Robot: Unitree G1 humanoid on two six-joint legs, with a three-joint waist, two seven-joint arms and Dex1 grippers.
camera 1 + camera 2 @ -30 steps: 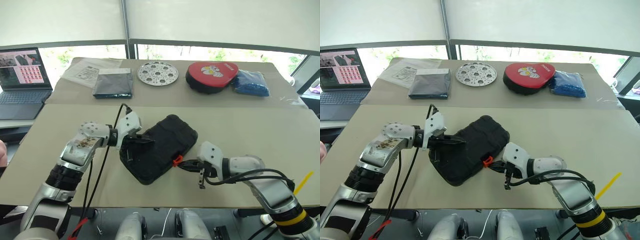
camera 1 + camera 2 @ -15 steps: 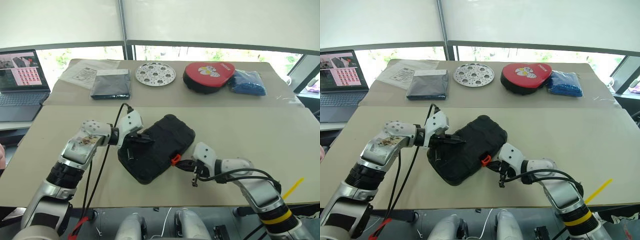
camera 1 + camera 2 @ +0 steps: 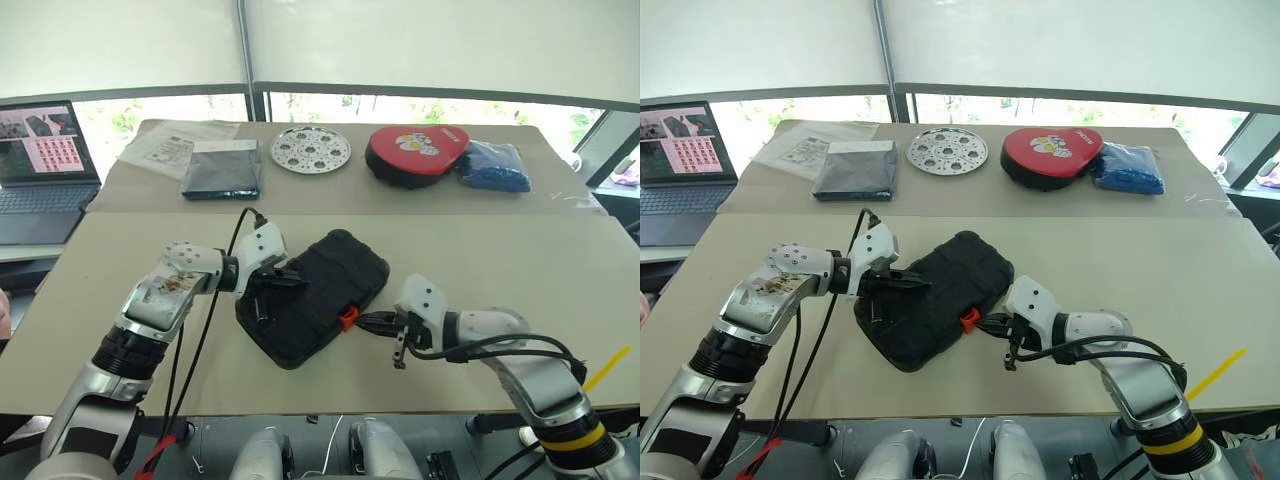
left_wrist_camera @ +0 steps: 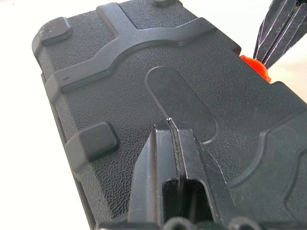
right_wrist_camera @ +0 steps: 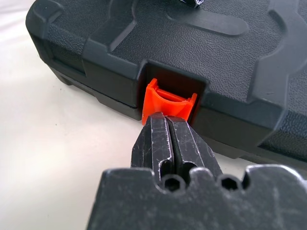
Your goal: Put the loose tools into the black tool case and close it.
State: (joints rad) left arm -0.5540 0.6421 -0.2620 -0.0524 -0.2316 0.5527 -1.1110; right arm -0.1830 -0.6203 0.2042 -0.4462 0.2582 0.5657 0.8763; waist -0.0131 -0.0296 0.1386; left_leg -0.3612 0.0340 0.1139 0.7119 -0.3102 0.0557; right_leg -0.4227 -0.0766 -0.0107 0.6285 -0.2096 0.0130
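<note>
1. The black tool case (image 3: 313, 297) lay closed on the near desk (image 3: 480, 260), set at a slant, with its textured lid facing up.
2. Its small orange latch (image 5: 168, 103) sat in a notch on the long edge facing the robot's right arm.
3. The left gripper (image 4: 169, 125) had its two black fingers pressed together, holding nothing. Their tips rested on the case's lid, beside the long oval dent in it.
4. The right gripper (image 5: 165, 120) also had its fingers closed together and empty. Their tips were at the orange latch, touching or all but touching its lower edge.
5. In the left wrist view the right gripper's closed fingers came in just above the orange latch.
6. On the far desk, well apart from the case, lay a flat dark grey pouch (image 3: 224, 166), a clear plastic bag (image 3: 172, 141), a round perforated metal disc (image 3: 311, 150), a round red and black pad (image 3: 417, 152) and a blue bag (image 3: 494, 166).
7. An open laptop (image 3: 40, 157) stood off the left end of the desks.
</note>
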